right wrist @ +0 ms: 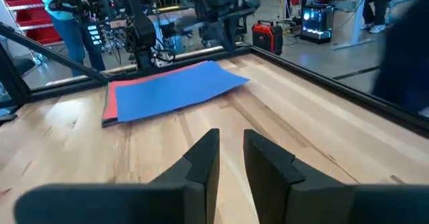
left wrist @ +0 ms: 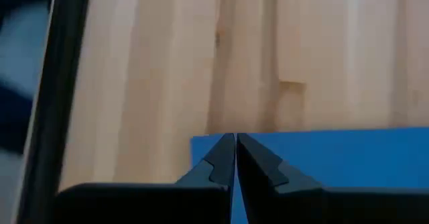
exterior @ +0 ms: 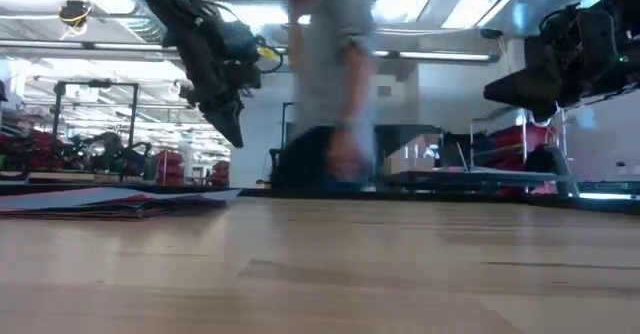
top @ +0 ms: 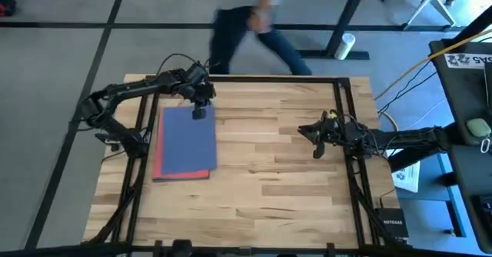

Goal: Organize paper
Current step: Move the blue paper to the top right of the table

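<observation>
I have the paper (top: 184, 143) stacked at left-centre of the high view on the desk (top: 269, 188), blue sheet on top, red edge showing beneath along its left and bottom sides. My left gripper (top: 201, 103) hangs just above the stack's upper right corner, jaws pressed together, empty. Right gripper (top: 317, 139) waits at right-centre, raised, jaws slightly spread. Person (top: 250, 26) passes beyond the desk. Stack looks nearly squared; next I'd nudge that corner flush or lift clear.

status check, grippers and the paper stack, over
Left gripper shut, empty, above far edge of paper stack, blue sheet on top. Right gripper open, idle over bare table. Person passing behind table.
</observation>
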Robot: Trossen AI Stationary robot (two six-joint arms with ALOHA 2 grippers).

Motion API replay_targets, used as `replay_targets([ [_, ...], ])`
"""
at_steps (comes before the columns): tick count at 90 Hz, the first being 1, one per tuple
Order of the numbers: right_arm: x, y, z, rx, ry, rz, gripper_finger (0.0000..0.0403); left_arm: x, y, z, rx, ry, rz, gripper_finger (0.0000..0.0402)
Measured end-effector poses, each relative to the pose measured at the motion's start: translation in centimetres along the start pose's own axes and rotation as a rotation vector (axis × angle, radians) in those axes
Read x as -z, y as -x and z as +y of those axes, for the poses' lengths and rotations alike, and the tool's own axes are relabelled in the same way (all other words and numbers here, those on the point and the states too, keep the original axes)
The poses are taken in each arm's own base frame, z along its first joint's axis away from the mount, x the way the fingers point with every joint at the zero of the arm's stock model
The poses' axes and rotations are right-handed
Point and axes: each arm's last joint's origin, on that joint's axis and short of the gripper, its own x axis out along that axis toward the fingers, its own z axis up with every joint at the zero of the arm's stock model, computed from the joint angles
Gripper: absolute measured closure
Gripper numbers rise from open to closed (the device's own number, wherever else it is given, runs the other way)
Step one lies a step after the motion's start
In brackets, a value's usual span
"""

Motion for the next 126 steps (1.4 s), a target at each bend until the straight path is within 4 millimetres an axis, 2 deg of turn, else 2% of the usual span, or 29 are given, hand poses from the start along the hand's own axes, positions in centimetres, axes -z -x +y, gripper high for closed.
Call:
replay_targets([
  [22, 0.0, 0.0, 0.0, -0.001, -0.007, 0.001, 0.0345, -0.8, -2.3, 2.3, 0.016, -0.13, 0.145, 0.0402],
  [41, 0.0, 0.0, 0.0, 0.005, -0.008, 0.0, 0.0345, -0.5, -3.5, 2.4, 0.106, -0.211, 0.236, 0.0402],
  [56, 0.0, 0.0, 0.0, 0.007, -0.008, 0.001, 0.0345, -0.4, -3.8, 2.4, 0.104, -0.205, 0.249, 0.0395],
  [94, 0.1, 0.0, -0.1, 0.019, -0.005, 0.013, 0.0345, -0.5, -3.9, 2.9, 0.08, -0.196, 0.224, 0.0337],
  [114, 0.2, 0.0, -0.1, 0.019, -0.006, 0.013, 0.0345, 0.3, -5.7, 3.0, 0.124, -0.151, 0.269, 0.0327],
  [126, 0.2, 0.0, -0.1, 0.02, -0.007, 0.013, 0.0345, 0.4, -5.8, 3.3, 0.116, -0.147, 0.265, 0.0326],
])
